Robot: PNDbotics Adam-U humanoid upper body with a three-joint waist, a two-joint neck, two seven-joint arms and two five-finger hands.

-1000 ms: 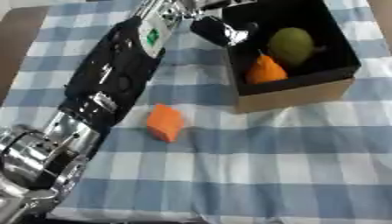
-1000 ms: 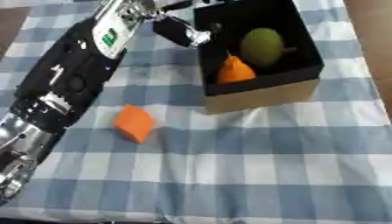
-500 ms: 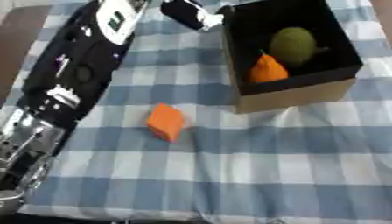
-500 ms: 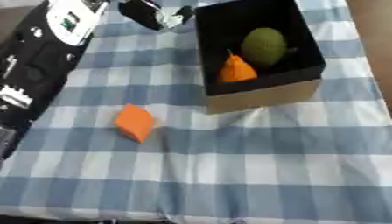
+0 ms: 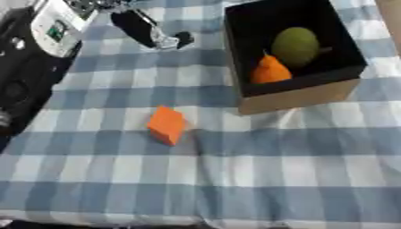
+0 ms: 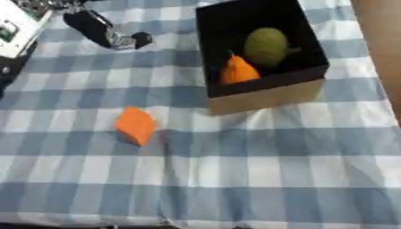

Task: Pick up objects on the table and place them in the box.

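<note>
An orange block (image 5: 167, 125) lies on the checked cloth, left of and a little nearer than the box. The black box with a cardboard front wall (image 5: 297, 96) stands at the upper right; inside it are a green round fruit (image 5: 296, 46) and an orange pointed thing (image 5: 270, 70). My left hand (image 5: 149, 30) hovers at the top, left of the box, fingers relaxed and holding nothing. It is well above the orange block and apart from it. My right hand shows in neither view.
My left forearm (image 5: 35, 49), black with a white panel, fills the upper left corner. The blue and white checked cloth (image 5: 274, 170) covers the table; its front edge runs along the bottom of the view.
My left arm has drawn back to the left and up, away from the box. The orange block and the things in the box have stayed put.
</note>
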